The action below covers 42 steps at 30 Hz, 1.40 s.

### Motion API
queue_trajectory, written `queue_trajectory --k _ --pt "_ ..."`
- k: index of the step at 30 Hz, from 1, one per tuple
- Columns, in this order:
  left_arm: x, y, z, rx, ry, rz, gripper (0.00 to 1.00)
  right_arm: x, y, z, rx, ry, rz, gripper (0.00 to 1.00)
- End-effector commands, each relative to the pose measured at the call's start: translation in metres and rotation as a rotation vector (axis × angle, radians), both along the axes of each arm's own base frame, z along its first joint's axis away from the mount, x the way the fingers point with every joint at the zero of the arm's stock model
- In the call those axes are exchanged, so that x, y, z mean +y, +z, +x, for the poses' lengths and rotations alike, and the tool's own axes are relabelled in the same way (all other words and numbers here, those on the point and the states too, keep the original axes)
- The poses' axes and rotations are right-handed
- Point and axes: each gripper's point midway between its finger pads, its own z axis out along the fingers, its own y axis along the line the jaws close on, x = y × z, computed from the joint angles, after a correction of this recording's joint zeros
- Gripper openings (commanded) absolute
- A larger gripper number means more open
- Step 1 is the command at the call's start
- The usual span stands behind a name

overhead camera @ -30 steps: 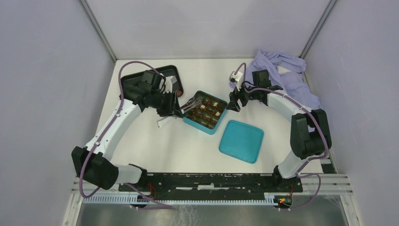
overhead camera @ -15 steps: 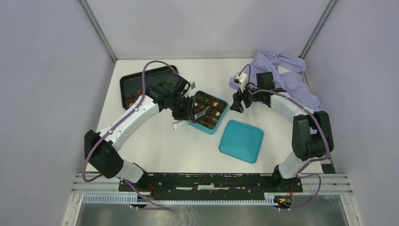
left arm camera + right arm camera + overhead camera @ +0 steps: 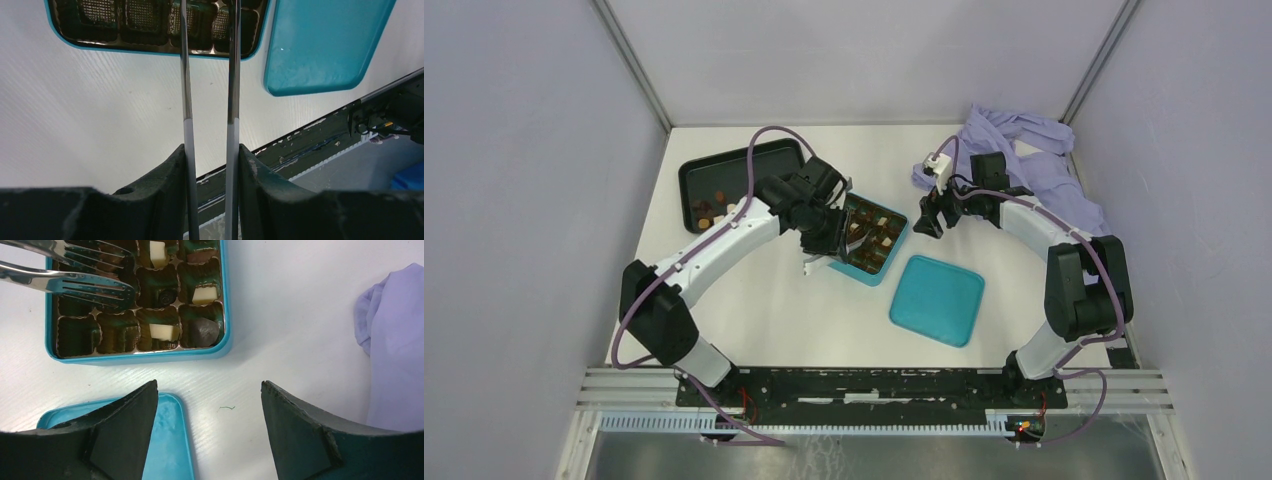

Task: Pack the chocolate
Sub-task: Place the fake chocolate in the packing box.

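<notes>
White table (image 3: pixel 754 300), grey walls (image 3: pixel 524 200) all around. Since a second ago the left gripper (image 3: pixel 210 152) has moved a little further over the teal box (image 3: pixel 135 358), squeezing metal tongs (image 3: pixel 233 75) over it. Chocolate (image 3: pixel 161 331) sits in the box cups. The right gripper (image 3: pixel 207 410) hangs open with nothing in it.

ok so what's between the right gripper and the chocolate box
Just bare white table lies between the open right gripper and the teal box holding the chocolate; the right wrist view shows it.
</notes>
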Motion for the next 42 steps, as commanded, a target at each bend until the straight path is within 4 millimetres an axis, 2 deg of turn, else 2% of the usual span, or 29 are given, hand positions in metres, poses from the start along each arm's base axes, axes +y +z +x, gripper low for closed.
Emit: queue_trajectory --k 1,4,10,15,25,35,42 --pt "-0.010 0.021 0.015 -0.071 0.027 -0.028 0.37 0.001 0.013 0.002 -0.043 0.004 0.023 0.81" --pt "-0.009 0.022 0.016 -0.078 0.029 -0.014 0.43 0.000 0.013 0.002 -0.043 0.002 0.023 0.81" --pt "-0.007 0.020 0.014 -0.073 0.027 -0.002 0.48 0.000 0.013 0.002 -0.043 0.004 0.025 0.81" --pt "-0.006 0.021 0.015 -0.079 0.031 0.000 0.48 0.000 0.014 0.002 -0.045 0.003 0.027 0.81" --pt "-0.006 0.044 0.029 -0.183 0.065 -0.028 0.43 0.001 0.021 0.002 -0.056 0.004 0.032 0.81" --pt "0.021 0.063 0.060 -0.348 0.154 0.020 0.43 -0.004 0.025 -0.003 -0.082 0.003 0.022 0.81" --pt "0.057 0.070 0.080 -0.396 0.241 0.033 0.43 -0.006 0.026 -0.004 -0.085 -0.001 0.031 0.82"
